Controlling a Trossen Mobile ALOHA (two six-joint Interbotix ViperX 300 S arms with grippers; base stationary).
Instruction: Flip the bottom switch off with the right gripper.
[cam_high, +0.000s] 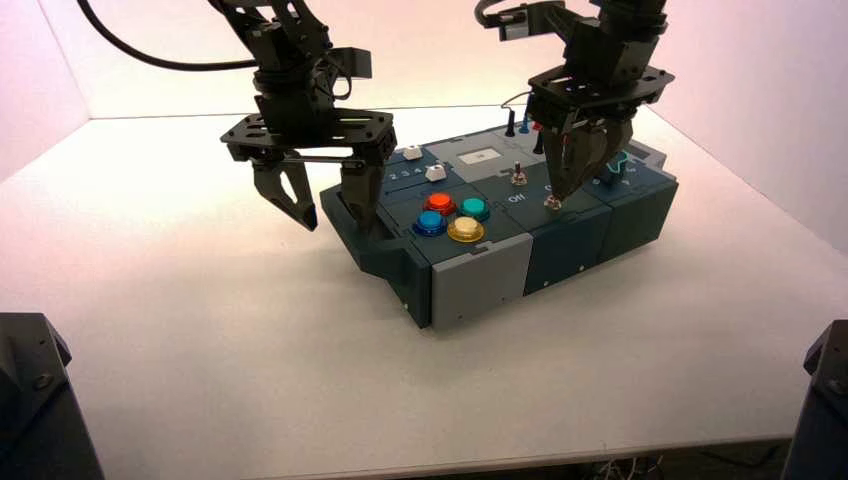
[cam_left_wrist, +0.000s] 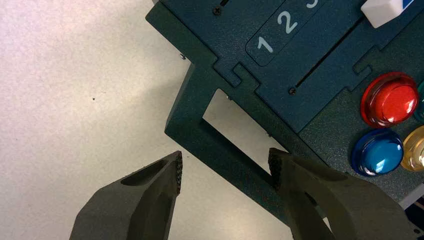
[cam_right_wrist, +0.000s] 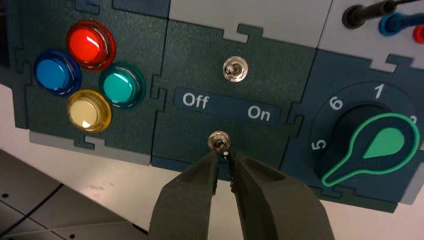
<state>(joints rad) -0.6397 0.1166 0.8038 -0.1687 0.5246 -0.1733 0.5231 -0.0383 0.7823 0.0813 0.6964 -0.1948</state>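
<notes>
Right of centre in the high view, you have: one silver bottom toggle switch (cam_right_wrist: 219, 142), directly at the tips of your nearer right gripper (cam_right_wrist: 223, 156), jaws narrowly parted, lever grip indeterminable; one left gripper (cam_high: 335, 215), parked upper left.

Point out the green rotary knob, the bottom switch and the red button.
Green rotary knob (cam_right_wrist: 384, 143): right wrist view, its pointer face.
Bottom switch (cam_right_wrist: 219, 141): right wrist view, hex-nut base.
Red button (cam_left_wrist: 395, 101): left wrist view, cap.
</notes>
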